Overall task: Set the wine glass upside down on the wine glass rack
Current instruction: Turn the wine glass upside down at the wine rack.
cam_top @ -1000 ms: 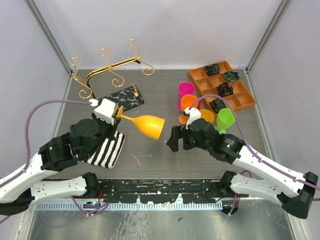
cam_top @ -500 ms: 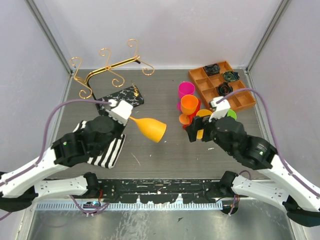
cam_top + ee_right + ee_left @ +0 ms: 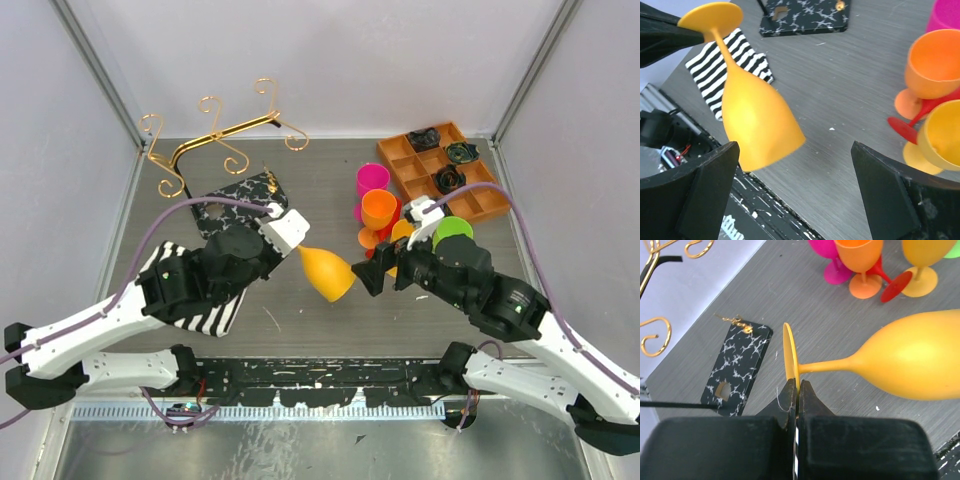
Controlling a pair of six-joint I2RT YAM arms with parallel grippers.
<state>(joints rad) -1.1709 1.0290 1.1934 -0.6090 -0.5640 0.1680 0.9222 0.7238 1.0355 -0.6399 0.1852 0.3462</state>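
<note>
Glass [image 3: 910, 360] foot in left hand [image 3: 796, 386] (wrist)

Left arm [image 3: 110, 322] reaching from the near left corner toward the middle, left gripper [image 3: 797, 391] pinched tight on the foot of the wine glass [image 3: 328, 272], right arm [image 3: 520, 312] stretched in from the near right, right gripper [image 3: 370, 277] spread wide, pointing left

Seen only in part: wine glass [image 3: 910, 360], clipped by right edge; rack [image 3: 737, 365], scrolls past top-left corner; striped cloth [image 3: 215, 305], half under left arm [image 3: 190, 280].
</note>
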